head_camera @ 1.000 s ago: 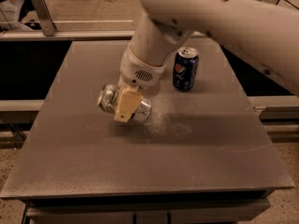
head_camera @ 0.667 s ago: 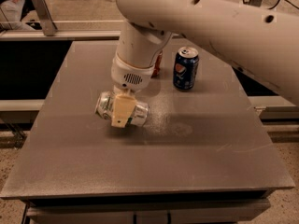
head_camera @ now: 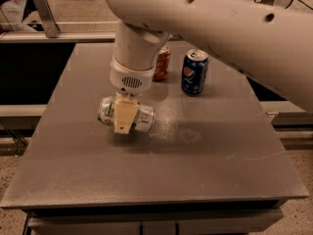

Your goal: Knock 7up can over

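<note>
Just above the left-centre of the dark grey flat surface (head_camera: 210, 165), the silver-white 7up can with green markings (head_camera: 143, 119) is on its side, its long axis running left to right and its silver end facing left. A shadow sits directly beneath it; it is held just clear of the surface.

The hand (head_camera: 124, 122), at the end of the large white robot arm (head_camera: 210, 23), is directly over the can's middle and covers the midsection. It is clamped on the can.

At the far side, the red-orange drink can (head_camera: 163, 62) stands upright, partly hidden behind the arm. The dark blue Pepsi can (head_camera: 194, 72) stands upright just to its right. Both are well apart from the 7up can.

Assessment of handling: thin-walled aluminium, rigid at the rims, easily dented at mid-body under a firm squeeze. Weight unknown; it cannot be seen whether the can is full. The smooth round wall is judged slippery and, once laid down, liable to roll toward the near or far edge. Any hold is best taken across the midsection with light pressure; a push is best applied near a rim.

Judged from its position, the can is not yet down.
</note>
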